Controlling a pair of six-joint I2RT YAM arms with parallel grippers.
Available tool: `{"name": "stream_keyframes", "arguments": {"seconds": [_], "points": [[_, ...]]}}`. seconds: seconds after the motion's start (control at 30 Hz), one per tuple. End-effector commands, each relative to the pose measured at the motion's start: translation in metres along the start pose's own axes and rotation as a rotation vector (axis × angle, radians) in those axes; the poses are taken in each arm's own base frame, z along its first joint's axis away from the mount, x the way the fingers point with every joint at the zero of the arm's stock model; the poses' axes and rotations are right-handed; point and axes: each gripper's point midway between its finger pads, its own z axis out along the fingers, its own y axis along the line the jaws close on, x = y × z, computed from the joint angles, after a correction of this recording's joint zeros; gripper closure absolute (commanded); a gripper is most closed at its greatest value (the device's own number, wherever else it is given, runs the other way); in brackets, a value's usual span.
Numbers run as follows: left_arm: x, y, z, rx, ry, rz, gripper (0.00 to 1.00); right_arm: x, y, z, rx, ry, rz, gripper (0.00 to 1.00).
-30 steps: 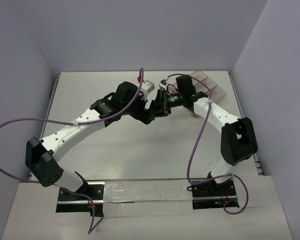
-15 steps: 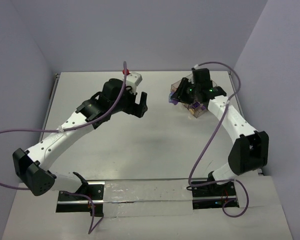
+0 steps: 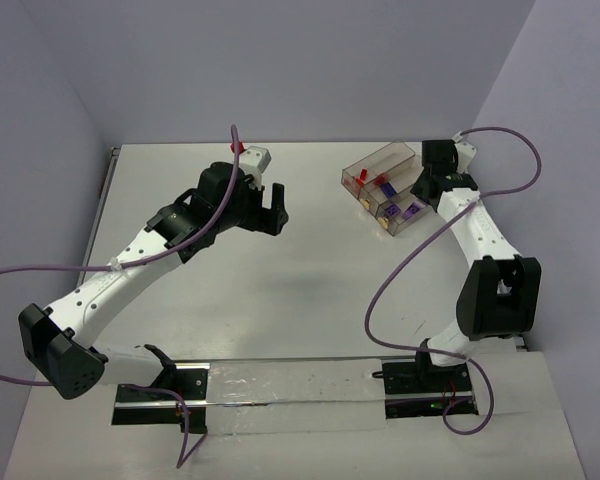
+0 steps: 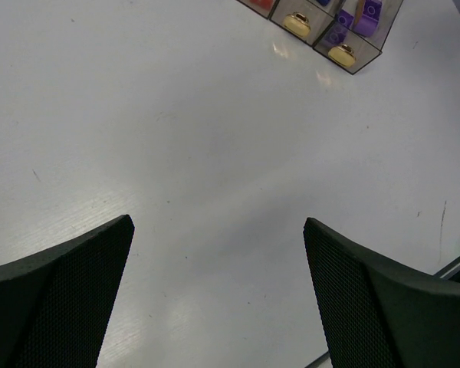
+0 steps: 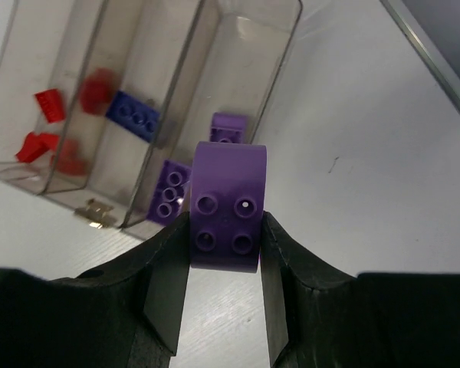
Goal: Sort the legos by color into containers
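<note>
1. The white table carries everything. The two arms are bolted at its near edge.
2. The left arm reaches toward the table's middle. The right arm stretches to the far right, ending just beside the tray.
3. The containers are one clear smoky tray of three side-by-side compartments. It lies at an angle on the far right part of the table.
4. The left gripper hangs over bare tabletop with its fingers spread wide and nothing between them. The tray's corner is well apart from it, at the top edge of its wrist view.
5. The right gripper is clamped on a purple lego, studs facing the camera. It is held up just short of the tray's end.
6. Sorted legos, seen from the right wrist:
   - The left compartment holds red legos.
   - The middle one holds a blue lego.
   - The right one holds other purple legos.
   - One blurred red piece sits by a dividing wall, and I cannot tell which compartment it is in.
</note>
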Motion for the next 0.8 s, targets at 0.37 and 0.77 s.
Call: {"name": "stream_keyframes", "arguments": {"seconds": [0.37,0.77], "points": [[-0.005,0.004,-0.007,-0.021,-0.027,-0.038,0.01,-0.035,-0.009,0.076,0.052,-0.009,0.078,0.85],[-0.004,0.004,-0.007,-0.022,-0.014,-0.036,0.01,-0.033,0.007,0.105,0.025,0.037,0.062,0.49]]}}
